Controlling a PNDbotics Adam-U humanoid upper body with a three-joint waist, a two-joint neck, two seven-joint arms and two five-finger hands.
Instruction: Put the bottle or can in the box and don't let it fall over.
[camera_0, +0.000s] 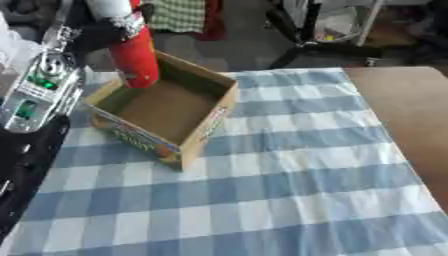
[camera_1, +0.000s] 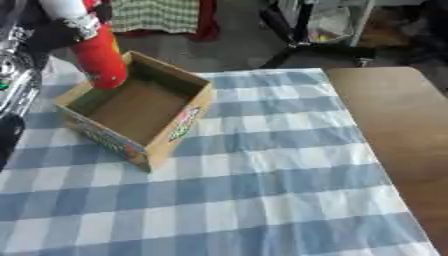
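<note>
One open cardboard box (camera_0: 166, 107) sits near the far left corner of a table covered by a blue-and-white checked cloth (camera_0: 289, 175); the bare brown tabletop (camera_0: 407, 115) shows along the right side. The box has printed, colourful outer walls and a plain brown floor, and it lies askew to the cloth's checks.

A red can (camera_0: 136, 59) with a white upper part hangs tilted over the far left corner of the box, its lower end within the box's opening, close to the far wall. Its base is clear of the floor of the box.

The robot's left arm enters from the lower left, its silver and black forearm (camera_0: 39, 92) with green markings lying just left of the box. The left hand (camera_0: 66, 30) shows only as dark shapes at the can's upper end; its fingers are curled round the can. The right hand appears in neither view.
</note>
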